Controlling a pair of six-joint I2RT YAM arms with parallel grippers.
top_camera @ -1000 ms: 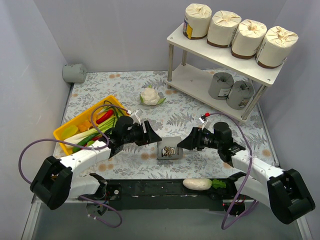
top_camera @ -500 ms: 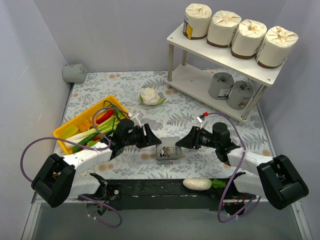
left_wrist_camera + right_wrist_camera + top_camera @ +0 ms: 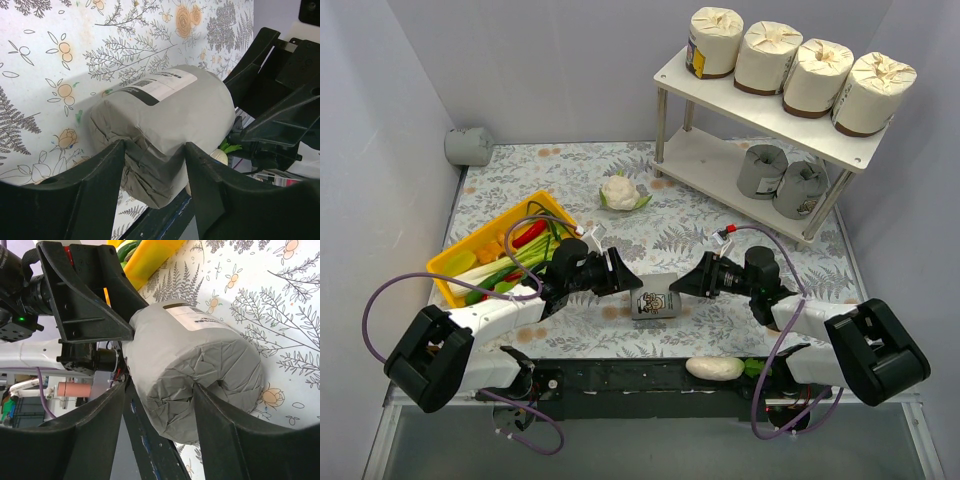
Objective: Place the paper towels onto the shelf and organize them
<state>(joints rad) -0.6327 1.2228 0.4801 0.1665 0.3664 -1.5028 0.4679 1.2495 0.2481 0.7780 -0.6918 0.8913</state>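
A grey paper towel roll [image 3: 655, 297] lies on its side on the floral table between my two grippers. My left gripper [image 3: 625, 278] is open at its left pleated end; in the left wrist view [image 3: 154, 145] the fingers frame that end of the roll [image 3: 165, 120]. My right gripper [image 3: 682, 283] is open at the other end [image 3: 159, 387], one finger at the hollow of the roll [image 3: 190, 365], the other clear of it. The shelf [image 3: 670, 72] holds several cream rolls [image 3: 767, 57] on top and two grey rolls [image 3: 761, 171] below. Another grey roll [image 3: 468, 146] lies far back left.
A yellow tray [image 3: 445, 268] of vegetables stands left of my left arm. A cauliflower [image 3: 620, 192] lies mid-table. A long white radish [image 3: 715, 368] lies at the near edge, just in front of the roll. Walls close in on both sides.
Both grippers have closed in on the grey roll from either side, the right one moving left. The roll has shifted slightly left and turned a little.
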